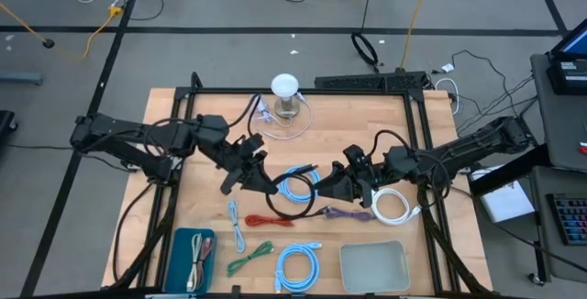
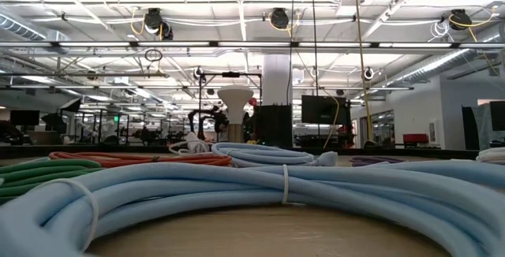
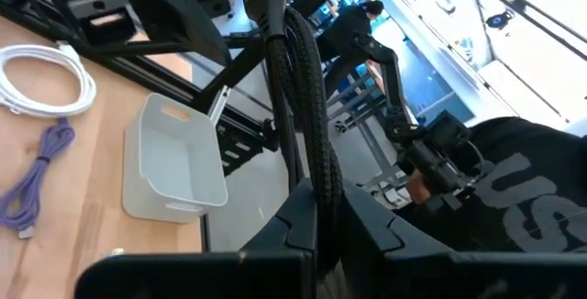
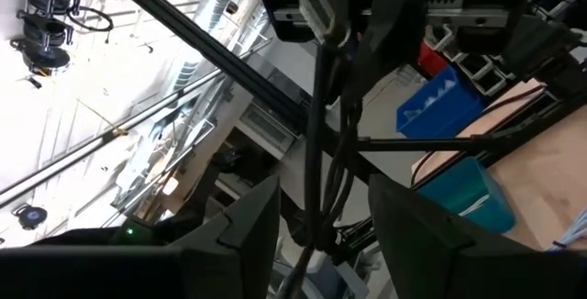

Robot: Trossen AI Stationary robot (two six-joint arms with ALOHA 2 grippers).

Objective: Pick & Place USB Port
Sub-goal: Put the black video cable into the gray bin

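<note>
Black cable (image 1: 275, 193) at worktop centre, gripped by one pincer only: left pincer (image 1: 246, 163) clamped narrow on it, right pincer (image 1: 332, 187) part open, not yet gripping it. Not yet placed. Grey tray (image 1: 374, 266) near front edge empty; teal tray (image 1: 193, 259) holding cables.

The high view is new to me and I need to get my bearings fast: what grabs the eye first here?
Both dark arms meet mid-table, the left gripper holding a looped black cable and the right gripper part open. Around it lie coiled cables: a light blue one at the centre, a white one to the right. Along the near edge sit a teal bin and a grey tray.
</note>
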